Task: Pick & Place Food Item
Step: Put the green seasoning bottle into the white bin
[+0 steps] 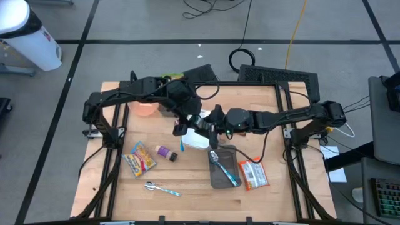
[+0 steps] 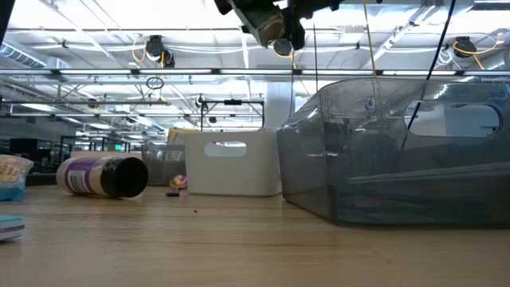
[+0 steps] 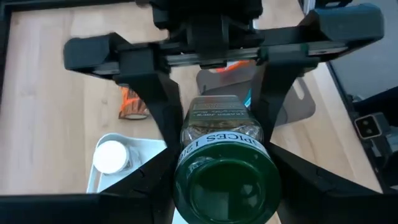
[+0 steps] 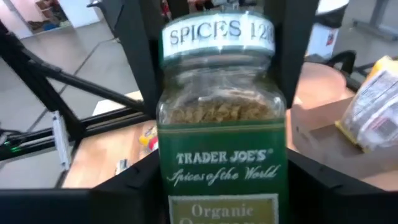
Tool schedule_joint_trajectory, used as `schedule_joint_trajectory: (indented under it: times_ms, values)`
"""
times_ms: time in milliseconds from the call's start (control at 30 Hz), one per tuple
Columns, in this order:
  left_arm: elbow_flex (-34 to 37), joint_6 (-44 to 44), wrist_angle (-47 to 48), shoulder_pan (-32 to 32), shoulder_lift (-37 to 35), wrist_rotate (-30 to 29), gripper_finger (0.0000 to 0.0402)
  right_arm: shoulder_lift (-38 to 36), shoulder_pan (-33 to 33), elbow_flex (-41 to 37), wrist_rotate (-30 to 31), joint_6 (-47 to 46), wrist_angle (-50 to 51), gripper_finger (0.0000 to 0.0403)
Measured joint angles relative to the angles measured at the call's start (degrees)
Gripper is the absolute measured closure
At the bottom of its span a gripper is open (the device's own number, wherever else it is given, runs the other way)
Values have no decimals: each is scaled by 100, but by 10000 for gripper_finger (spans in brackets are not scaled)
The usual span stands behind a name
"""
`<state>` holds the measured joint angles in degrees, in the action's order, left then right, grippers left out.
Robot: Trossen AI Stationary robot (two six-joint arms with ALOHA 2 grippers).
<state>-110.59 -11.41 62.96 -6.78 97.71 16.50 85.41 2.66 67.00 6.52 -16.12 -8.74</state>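
A glass spice jar (image 3: 219, 134) with a green lid (image 3: 225, 183) and a green label (image 4: 224, 171) hangs in the air between my two grippers, above the middle of the table. My left gripper (image 1: 189, 124) comes from the table's left and is shut on the lid end. My right gripper (image 1: 214, 125) comes from the right and is shut on the labelled end. In the high view the two grippers hide the jar. The low view shows only the grippers high up (image 2: 271, 24). My left gripper pinches the jar's green lid end (image 3: 180, 171) between its two fingers, one on each side. The fingers lie along the jar, which points away from the wrist and is lifted clear of the table. My right gripper pinches the jar's labelled body, near its base (image 4: 163, 180), between its two fingers, one on each side. It comes from the jar's side, so the jar stands crosswise to it, lid (image 4: 219, 34) up. The jar is clear of the table.
A white bin (image 1: 197, 140) sits under the grippers. A grey tray (image 1: 223, 167) holding a blue-handled spoon lies beside it, then a snack bag (image 1: 253, 175). A yellow snack pack (image 1: 140, 157), a purple jar (image 1: 166, 152), a spoon (image 1: 161, 188) and an orange bowl (image 1: 147, 107) lie left.
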Motion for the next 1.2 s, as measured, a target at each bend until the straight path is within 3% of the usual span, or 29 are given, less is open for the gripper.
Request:
schedule_joint_trajectory:
  times_ms: [100, 467, 700, 833, 1000, 1200]
  values:
    - [0, 58, 58, -5, -4, 103, 193, 184, -2, 11, -130, -71, -172, 211]
    - [4, 117, 175, -12, -11, 45, 189, 271, -63, -2, -224, -72, -491, 211]
    - [0, 407, 87, -200, -20, -167, 72, 269, -87, 0, -20, -183, -512, 211]
    - [-81, 470, 198, -339, -93, -339, 38, 243, -120, 0, 95, -149, -508, 211]
    - [-546, 489, 418, -599, -307, -368, 32, 229, -216, 0, 93, -150, -609, 211]
    - [-628, 677, 486, -991, -937, -256, 56, 21, -323, 7, 81, -151, -959, 211]
